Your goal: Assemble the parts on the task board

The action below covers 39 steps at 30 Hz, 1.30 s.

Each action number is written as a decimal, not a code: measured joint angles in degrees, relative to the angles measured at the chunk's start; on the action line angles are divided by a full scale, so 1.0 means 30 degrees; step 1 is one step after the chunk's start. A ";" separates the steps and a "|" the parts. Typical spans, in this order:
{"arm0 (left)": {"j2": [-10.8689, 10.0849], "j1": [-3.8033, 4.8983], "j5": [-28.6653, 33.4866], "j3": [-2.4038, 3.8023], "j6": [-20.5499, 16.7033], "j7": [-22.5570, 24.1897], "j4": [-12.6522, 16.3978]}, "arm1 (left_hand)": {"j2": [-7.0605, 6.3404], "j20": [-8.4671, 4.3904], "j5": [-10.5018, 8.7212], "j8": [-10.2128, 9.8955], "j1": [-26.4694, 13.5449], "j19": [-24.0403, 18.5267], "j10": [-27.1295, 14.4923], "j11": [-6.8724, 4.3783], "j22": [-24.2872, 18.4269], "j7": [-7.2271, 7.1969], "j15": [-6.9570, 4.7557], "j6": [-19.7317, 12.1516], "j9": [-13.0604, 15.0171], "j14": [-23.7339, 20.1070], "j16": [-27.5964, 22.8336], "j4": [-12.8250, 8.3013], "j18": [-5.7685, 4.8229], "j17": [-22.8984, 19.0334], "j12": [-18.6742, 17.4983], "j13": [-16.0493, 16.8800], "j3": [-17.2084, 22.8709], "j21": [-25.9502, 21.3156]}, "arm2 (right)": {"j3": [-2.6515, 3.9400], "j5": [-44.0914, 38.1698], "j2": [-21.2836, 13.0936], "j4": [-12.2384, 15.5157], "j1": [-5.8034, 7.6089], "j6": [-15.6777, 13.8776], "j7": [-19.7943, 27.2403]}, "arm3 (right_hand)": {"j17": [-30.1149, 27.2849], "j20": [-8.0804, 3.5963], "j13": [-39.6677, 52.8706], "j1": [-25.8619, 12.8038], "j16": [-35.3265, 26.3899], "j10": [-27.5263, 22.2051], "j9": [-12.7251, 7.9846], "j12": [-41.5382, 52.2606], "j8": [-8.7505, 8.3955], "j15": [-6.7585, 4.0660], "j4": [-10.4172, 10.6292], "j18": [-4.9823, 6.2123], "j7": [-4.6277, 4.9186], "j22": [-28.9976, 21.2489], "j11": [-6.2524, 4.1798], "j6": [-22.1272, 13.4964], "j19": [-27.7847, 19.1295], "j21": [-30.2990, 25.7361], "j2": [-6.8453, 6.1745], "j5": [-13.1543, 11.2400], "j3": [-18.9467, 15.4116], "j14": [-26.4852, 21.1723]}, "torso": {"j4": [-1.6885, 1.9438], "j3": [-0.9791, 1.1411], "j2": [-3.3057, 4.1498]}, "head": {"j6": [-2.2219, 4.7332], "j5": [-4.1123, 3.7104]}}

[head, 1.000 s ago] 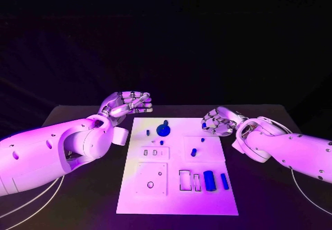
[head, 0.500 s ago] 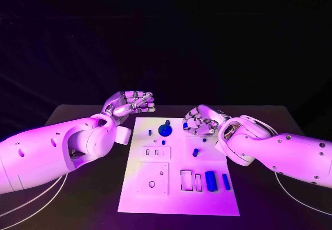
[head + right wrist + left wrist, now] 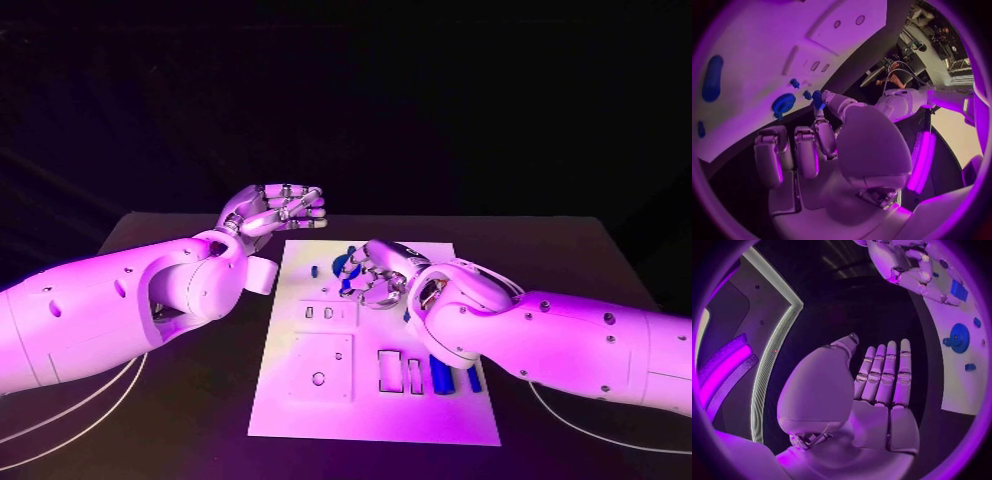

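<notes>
The white task board [image 3: 375, 410] lies in the middle of the black table. A blue gear [image 3: 343, 266] stands near its far edge, with small blue pegs [image 3: 794, 82] beside it. My right hand [image 3: 378, 272] hovers over the board just right of the gear [image 3: 783, 103], its fingers curled. Thumb and a finger pinch a small blue part [image 3: 817, 98] at their tips. My left hand [image 3: 277, 210] hangs above the table off the board's far left corner. In the left wrist view that hand [image 3: 879, 385] shows straight fingers holding nothing.
Long blue parts [image 3: 438, 375] lie beside rectangular slots [image 3: 387, 370] on the board's near right, partly under my right forearm. A raised plate with holes [image 3: 320, 365] sits near left. Black table runs around the board on both sides.
My right hand has swung left from the board's right edge to over the board next to the gear. The left hand has barely moved.
</notes>
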 measured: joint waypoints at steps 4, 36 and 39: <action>0.0015 0.0000 0.0000 -0.0001 0.0000 -0.0009 -0.0005 | 0.0000 0.0000 0.0000 0.0000 0.0000 0.0000 0.0000 -0.0001 0.0001 0.0000 0.0000 0.0000 -0.0001 0.0001 0.0000 0.0000 -0.0001 -0.0001 0.0000 0.0000 0.0000 0.0000 | -0.0065 -0.0241 0.0477 -0.0292 -0.0337 0.0101 -0.0559 | -0.0001 0.0000 0.0000 -0.0250 -0.0034 0.0000 0.0000 0.0001 0.0000 0.0000 0.0030 -0.0001 -0.0001 0.0000 0.0000 -0.0006 0.0000 0.0000 -0.0064 0.0000 -0.0030 0.0000 | 0.0038 -0.0007 0.0005 | -0.0064 -0.0029; -0.0012 0.0002 0.0002 -0.0003 -0.0002 -0.0033 -0.0100 | 0.0000 0.0000 0.0000 0.0000 0.0000 0.0000 0.0000 0.0000 0.0006 0.0000 -0.0001 0.0001 -0.0002 0.0000 0.0000 0.0000 -0.0001 0.0029 0.0000 0.0000 0.0000 0.0000 | -0.0271 -0.1878 0.1585 -0.1159 -0.1241 0.0477 -0.2182 | -0.0007 0.0002 -0.0005 -0.0723 -0.0034 0.0002 0.0004 0.0002 0.1183 0.0001 0.0156 0.0000 0.0050 0.0009 0.0001 -0.0255 -0.0001 -0.0001 -0.0538 0.0075 -0.0176 0.0000 | 0.0026 0.0029 0.0015 | -0.0291 0.0132; -0.0012 0.0002 0.0002 -0.0003 -0.0002 -0.0033 -0.0102 | 0.0000 0.0000 0.0000 0.0000 0.0000 0.0000 0.0000 -0.0001 0.0006 0.0000 0.0000 0.0001 0.0011 0.0001 0.0000 0.0000 -0.0001 0.0028 0.0000 0.0000 -0.0001 0.0000 | -0.0271 -0.1971 0.1641 -0.1201 -0.1260 0.0480 -0.2204 | -0.0008 0.0002 -0.0005 -0.0771 -0.0034 0.0001 0.0004 0.0002 0.1326 0.0001 0.0155 0.0001 0.0056 0.0008 0.0001 -0.0263 -0.0001 -0.0001 -0.0588 0.0074 -0.0178 0.0000 | 0.0026 0.0040 0.0015 | -0.0291 0.0139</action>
